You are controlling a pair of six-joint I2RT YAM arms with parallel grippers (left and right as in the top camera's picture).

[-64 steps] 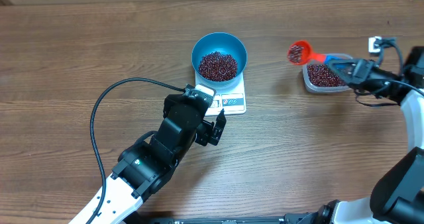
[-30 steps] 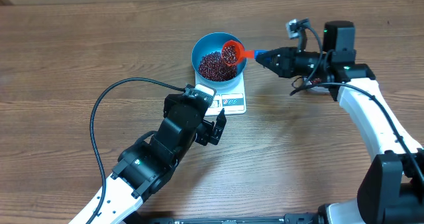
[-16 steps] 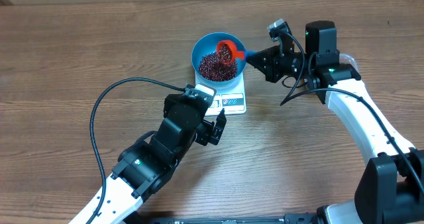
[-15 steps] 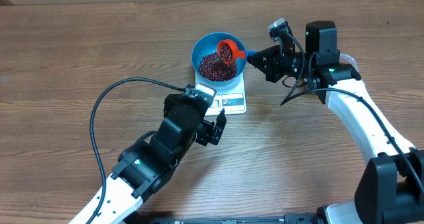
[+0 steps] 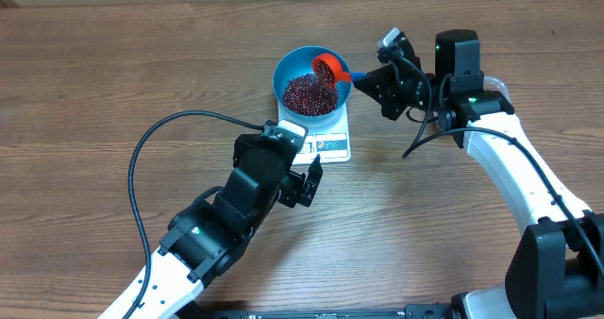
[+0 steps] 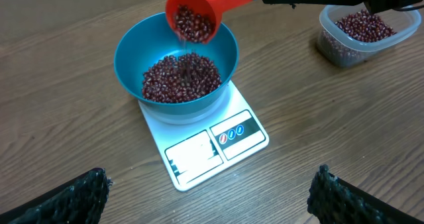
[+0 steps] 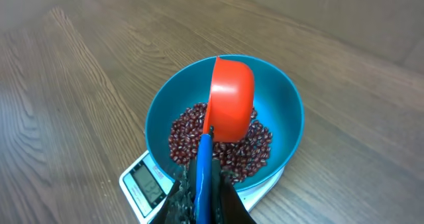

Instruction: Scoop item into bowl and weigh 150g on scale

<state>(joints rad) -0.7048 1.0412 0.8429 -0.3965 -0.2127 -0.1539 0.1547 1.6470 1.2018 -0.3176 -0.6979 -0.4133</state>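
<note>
The right gripper (image 7: pixel 206 196) is clenched on the blue handle of a red scoop (image 7: pixel 232 101), its two dark fingers pressed against the handle from either side. The scoop reaches out from the jaws over the bowl (image 7: pixel 286 111), above the rim on the right arm's side. It is tipped on its side with its mouth turned down toward the pile, and beans lie in its cup. In the left wrist view a faint blur of beans shows between the scoop (image 6: pixel 192 15) and the pile beneath it.

The beans (image 6: pixel 179 78) cover the floor of the blue bowl (image 6: pixel 132 52) in a loose red-brown heap. The bowl stands on the far part of the white scale (image 6: pixel 218 141). The scale's display window and blue-marked buttons lie uncovered along its near edge; the reading cannot be made out. In the overhead view the scale (image 5: pixel 332 142) sits toward the far edge of the desk (image 5: pixel 94 92), about midway along it.

The left gripper (image 6: pixel 211 196) is released, its fingers spread wide and grasping nothing. It hangs over the desk just in front of the scale's near edge, apart from it.

Beyond the bowl, toward the desk's right end, a clear tub (image 6: pixel 329 44) holds more beans. A black cable (image 5: pixel 142 159) loops over the wood beside the left arm.
</note>
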